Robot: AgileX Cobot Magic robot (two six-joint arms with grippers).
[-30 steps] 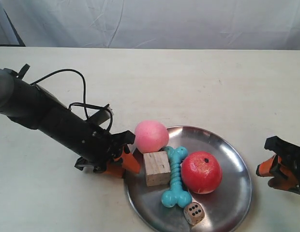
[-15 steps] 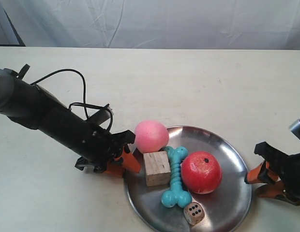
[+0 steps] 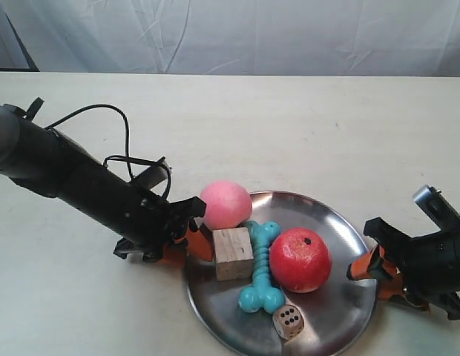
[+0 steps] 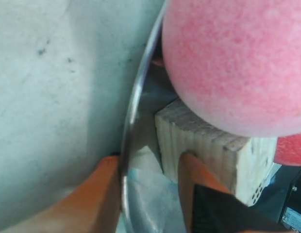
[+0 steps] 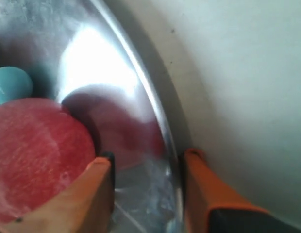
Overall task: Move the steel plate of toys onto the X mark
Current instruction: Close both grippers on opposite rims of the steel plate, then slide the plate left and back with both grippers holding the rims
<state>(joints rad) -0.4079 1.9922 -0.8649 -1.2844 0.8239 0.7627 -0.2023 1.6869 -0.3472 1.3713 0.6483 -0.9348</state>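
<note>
Large round shiny steel plate (image 3: 330, 308) lying flat on the pale tabletop (image 3: 289, 126). It carries a pink ball (image 3: 225, 204), a pale wooden cube (image 3: 233, 253), a turquoise bone-shaped toy (image 3: 260, 276), a red apple-like ball (image 3: 300, 259) and a small dotted wooden die (image 3: 288, 321). The orange left fingers (image 4: 99, 199) stand spread astride the rim beside the cube. The orange right fingers (image 5: 209, 194) stand spread astride the opposite rim, near the red ball.

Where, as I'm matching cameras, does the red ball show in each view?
Exterior view: red ball on the steel plate, right of the turquoise bone.
Left wrist view: red sliver past the wooden cube.
Right wrist view: beside one finger of the right gripper.
Shared: plate rim.
</note>
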